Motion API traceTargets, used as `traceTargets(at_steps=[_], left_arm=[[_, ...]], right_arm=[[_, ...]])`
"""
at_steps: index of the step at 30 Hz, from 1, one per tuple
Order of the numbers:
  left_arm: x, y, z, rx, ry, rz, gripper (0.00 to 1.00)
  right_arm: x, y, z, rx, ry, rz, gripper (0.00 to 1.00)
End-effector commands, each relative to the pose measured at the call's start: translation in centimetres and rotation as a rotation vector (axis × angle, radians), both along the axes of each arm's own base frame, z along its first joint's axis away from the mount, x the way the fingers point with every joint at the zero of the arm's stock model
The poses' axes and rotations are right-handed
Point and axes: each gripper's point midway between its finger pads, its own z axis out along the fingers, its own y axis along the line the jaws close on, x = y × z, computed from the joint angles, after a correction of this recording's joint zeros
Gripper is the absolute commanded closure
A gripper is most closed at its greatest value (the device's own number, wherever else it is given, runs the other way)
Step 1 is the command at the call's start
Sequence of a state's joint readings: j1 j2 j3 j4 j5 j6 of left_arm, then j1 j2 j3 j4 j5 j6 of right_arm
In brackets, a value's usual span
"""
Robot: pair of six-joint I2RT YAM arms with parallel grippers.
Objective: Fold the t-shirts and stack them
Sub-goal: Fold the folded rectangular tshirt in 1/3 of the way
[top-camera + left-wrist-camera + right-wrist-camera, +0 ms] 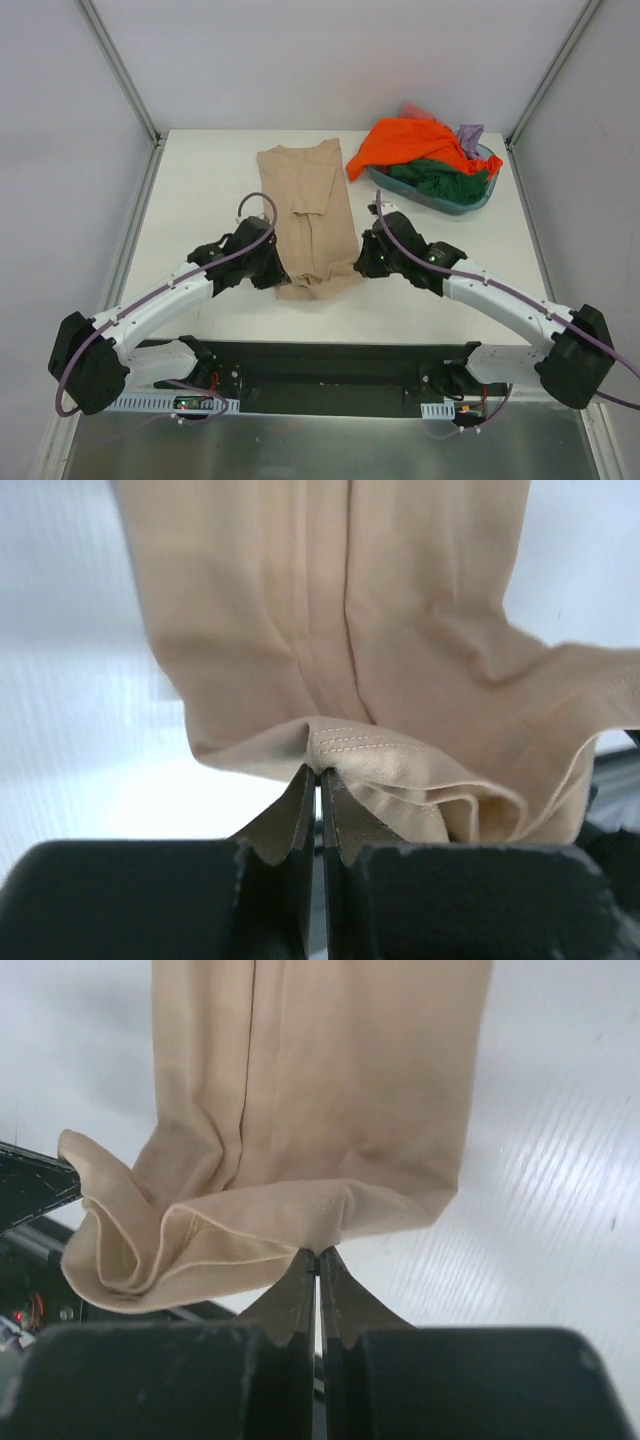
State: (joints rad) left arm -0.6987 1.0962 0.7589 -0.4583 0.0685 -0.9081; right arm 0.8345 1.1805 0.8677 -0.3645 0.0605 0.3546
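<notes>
A large tan-beige t-shirt (312, 215) lies as a long narrow strip down the middle of the table. Its near end is lifted and sags between my two grippers. My left gripper (277, 275) is shut on the hem's left corner (330, 745). On the hem's other corner (330, 1215) my right gripper (364, 264) is shut. In each wrist view the fingertips pinch a fold of the stitched hem. More t-shirts sit heaped at the back right: a bright orange one (410, 143) on top, a dark green one (445, 180) under it, with lilac (470, 135) and pinkish red (413, 110) cloth behind.
The heap of shirts rests in a teal translucent basin (478, 200) at the back right of the white table (200, 190). Metal frame posts stand at the table's back corners. The arms' black base plate (320, 365) runs along the near edge.
</notes>
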Motion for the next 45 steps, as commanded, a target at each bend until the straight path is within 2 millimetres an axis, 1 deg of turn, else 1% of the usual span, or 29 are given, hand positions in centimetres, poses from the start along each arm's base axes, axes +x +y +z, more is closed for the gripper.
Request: traceTargets(at_steps=[1,5,6,7,11,13,16,17,21,22,25,34,39,42,43,44,45], left_arm=[[4.5,1.4,1.4,0.086,-0.110,0.062,1.00],[7.3,2.4,2.0,0.109,-0.128,0.108,1.00],[7.9,2.7,1.8,0.120,-0.125,0.118,1.00],[8.6,2.7,2.3,0.118,-0.137,0.123,1.00],[10.7,3.1,2.7,0.138,-0.158,0.143,1.00],[11.7,3.9,2.8,0.151,-0.161,0.169,1.00],[13.1,4.2,2.9,0.157,-0.164,0.171,1.00],[13.5,4.2,2.8,0.163,-0.162,0.163,1.00],[14.6,4.6,2.2,0.169,-0.140,0.163,1.00],[14.9,4.7,2.0,0.170,-0.134,0.167,1.00],[15.6,4.6,1.5,0.176,-0.119,0.156,1.00],[17.4,4.9,-0.8,0.226,-0.073,0.166,1.00],[18.0,6.0,-2.4,0.251,-0.031,0.225,0.99],[18.4,6.0,-3.0,0.258,-0.017,0.222,0.92],[18.6,6.0,-3.2,0.258,-0.014,0.221,0.87],[18.8,6.0,-3.1,0.257,-0.015,0.221,0.84],[18.9,5.9,-3.2,0.258,-0.011,0.219,0.80]], right_arm=[[4.6,1.4,3.1,0.006,-0.114,0.005,1.00],[7.7,1.8,3.5,0.005,-0.124,-0.008,1.00],[8.4,1.9,3.5,-0.002,-0.126,-0.011,1.00],[9.0,2.1,3.6,-0.001,-0.129,-0.003,1.00],[11.6,2.3,4.0,-0.012,-0.150,-0.016,1.00],[12.9,2.5,3.7,-0.028,-0.156,-0.012,1.00],[14.6,2.8,3.4,-0.035,-0.151,-0.016,1.00],[14.7,3.2,3.3,-0.019,-0.135,0.001,1.00],[16.1,3.2,2.6,-0.002,-0.112,-0.018,0.99],[16.5,3.3,2.7,0.005,-0.114,-0.020,0.99],[17.1,3.3,2.3,0.012,-0.106,-0.021,0.99],[19.5,3.4,-0.7,0.026,-0.057,-0.040,1.00],[21.1,3.4,-2.5,0.029,-0.035,-0.062,0.98],[21.8,3.4,-3.4,0.033,-0.015,-0.063,0.94],[22.0,3.3,-3.7,0.035,-0.008,-0.069,0.91],[22.1,3.3,-3.8,0.041,0.000,-0.073,0.85],[22.2,3.2,-3.8,0.049,0.003,-0.074,0.74]])
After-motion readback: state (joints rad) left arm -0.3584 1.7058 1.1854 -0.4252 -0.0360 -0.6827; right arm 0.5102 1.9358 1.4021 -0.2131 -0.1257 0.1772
